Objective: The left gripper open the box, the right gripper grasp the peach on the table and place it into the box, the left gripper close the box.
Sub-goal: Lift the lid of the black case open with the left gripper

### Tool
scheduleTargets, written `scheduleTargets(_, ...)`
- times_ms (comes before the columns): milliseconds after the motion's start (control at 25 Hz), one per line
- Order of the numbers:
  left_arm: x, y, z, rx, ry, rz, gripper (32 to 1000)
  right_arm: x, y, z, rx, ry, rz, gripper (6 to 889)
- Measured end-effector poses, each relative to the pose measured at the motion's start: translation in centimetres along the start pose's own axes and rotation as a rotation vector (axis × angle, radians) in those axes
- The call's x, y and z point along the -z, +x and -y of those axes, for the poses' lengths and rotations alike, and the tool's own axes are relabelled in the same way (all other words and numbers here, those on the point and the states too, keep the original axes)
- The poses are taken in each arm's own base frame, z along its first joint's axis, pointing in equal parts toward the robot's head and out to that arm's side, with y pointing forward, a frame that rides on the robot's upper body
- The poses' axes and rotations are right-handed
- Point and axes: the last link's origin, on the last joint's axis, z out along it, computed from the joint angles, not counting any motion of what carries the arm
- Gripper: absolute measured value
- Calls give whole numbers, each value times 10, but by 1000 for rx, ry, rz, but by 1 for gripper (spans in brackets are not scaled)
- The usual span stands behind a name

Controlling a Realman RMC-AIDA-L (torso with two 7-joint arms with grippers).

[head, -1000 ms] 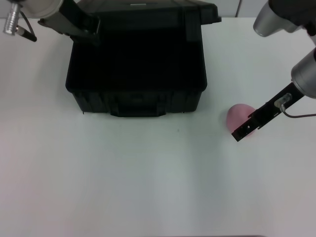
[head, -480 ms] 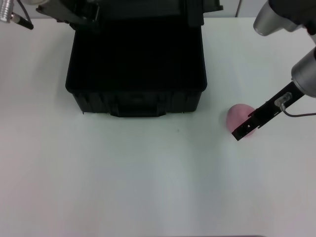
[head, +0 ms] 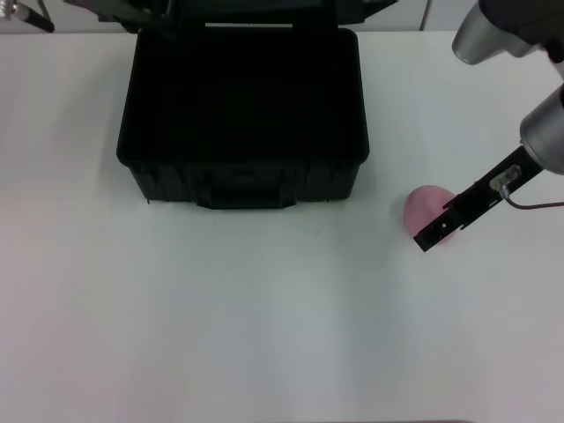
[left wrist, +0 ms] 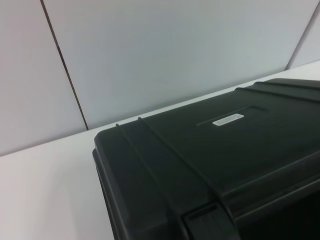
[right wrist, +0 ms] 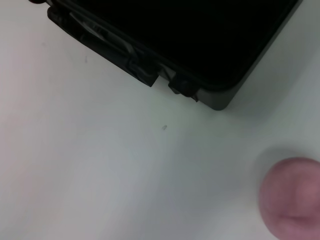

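Peach point(head: 425, 208) on table, under right end effector point(head: 434, 233), beside open box point(head: 242, 176).

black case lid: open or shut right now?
Open. The large black plastic case shows its dark interior from above; its lid is swung back.

Black bar end effector point(head: 438, 233), grey-silver arm point(head: 546, 137)

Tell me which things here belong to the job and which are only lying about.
Job: box, lid swung open; peach on the table; right pincer at the peach; left pincer behind the box.
Lying about: only the white table itself.
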Motion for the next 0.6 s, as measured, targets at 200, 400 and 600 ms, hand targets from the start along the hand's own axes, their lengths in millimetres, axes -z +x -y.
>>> scheduleTargets(200, 3, 4, 2, -1, -3, -15, 383, 0, 0, 0, 0, 0, 0, 846)
scheduleTargets(400, 4, 6, 3, -2, 2, -23, 383, 0, 0, 0, 0, 0, 0, 845)
scheduleTargets(600, 5, 8, 4, -6, 13, -30, 383, 0, 0, 0, 0, 0, 0, 845)
